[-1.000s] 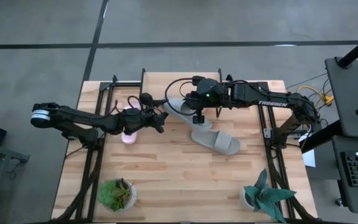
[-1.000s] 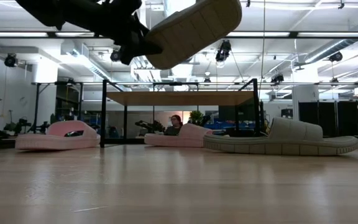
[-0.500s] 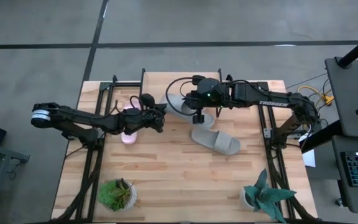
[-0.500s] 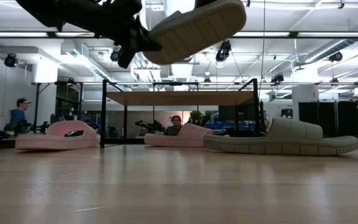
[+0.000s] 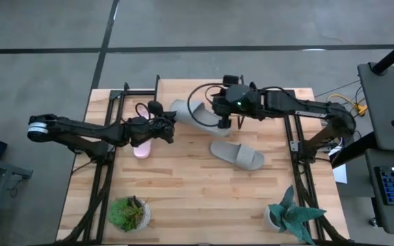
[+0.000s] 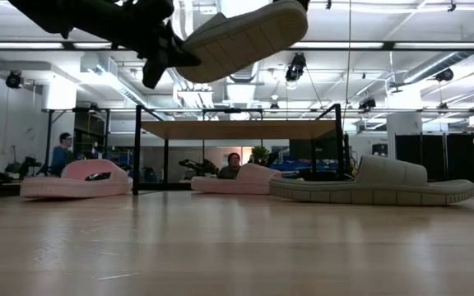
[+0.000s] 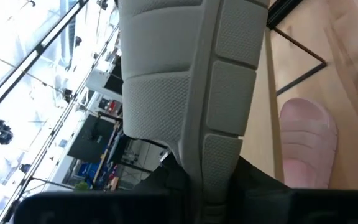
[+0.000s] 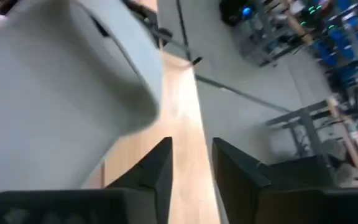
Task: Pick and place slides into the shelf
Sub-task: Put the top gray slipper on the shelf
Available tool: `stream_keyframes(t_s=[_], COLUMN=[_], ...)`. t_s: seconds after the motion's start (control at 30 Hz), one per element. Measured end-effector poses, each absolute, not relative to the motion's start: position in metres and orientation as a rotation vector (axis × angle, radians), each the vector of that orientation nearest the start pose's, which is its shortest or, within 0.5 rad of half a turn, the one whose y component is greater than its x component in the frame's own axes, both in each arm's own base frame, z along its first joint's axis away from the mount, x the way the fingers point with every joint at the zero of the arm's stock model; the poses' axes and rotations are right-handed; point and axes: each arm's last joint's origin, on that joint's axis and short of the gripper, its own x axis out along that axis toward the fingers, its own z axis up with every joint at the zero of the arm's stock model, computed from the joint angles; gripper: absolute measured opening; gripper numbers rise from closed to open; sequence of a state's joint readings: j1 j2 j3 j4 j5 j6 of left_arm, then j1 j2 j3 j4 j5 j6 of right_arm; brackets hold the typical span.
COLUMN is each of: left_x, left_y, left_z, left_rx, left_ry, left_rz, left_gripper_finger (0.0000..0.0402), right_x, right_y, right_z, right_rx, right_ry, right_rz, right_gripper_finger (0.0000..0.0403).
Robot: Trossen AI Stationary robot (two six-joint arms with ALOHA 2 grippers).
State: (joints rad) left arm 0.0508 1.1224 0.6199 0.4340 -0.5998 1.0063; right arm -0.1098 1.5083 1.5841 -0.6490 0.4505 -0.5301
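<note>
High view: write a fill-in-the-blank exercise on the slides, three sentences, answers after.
1. The left claw holds the raised slide, whose colour is ___.
2. On the table lies ___ more grey slide.
3. The low slide partly hidden under the left arm is ___.
Missing words: grey; one; pink.

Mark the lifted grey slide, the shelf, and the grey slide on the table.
lifted grey slide (image 6: pixel 241 39): low view, ribbed sole.
shelf (image 6: pixel 237 129): low view, plank edge.
grey slide on the table (image 5: pixel 237 155): high view, strap.
</note>
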Motion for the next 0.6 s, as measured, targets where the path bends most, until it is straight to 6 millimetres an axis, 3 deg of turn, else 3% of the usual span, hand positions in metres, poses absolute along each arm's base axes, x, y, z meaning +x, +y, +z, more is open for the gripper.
stream_keyframes(t_s=[0.17, 0.37, 0.6], left_x=[0.223, 0.209, 0.205], left_y=[0.035, 0.036, 0.034], left_z=[0.272, 0.272, 0.275], left_rx=[0.958, 0.937, 0.939], left_ry=[0.361, 0.316, 0.265], left_rz=[0.600, 0.587, 0.541], left_gripper_finger=[0.0024, 0.0024, 0.0024], right_x=[0.291, 0.263, 0.262], right_y=[-0.024, 0.008, 0.032], right_z=[0.421, 0.438, 0.436], right_rx=[-0.619, -0.725, -0.857], right_ry=[0.585, 0.507, 0.483], right_rz=[-0.219, -0.043, 0.078], right_gripper_finger=[0.0134, 0.0173, 0.0208])
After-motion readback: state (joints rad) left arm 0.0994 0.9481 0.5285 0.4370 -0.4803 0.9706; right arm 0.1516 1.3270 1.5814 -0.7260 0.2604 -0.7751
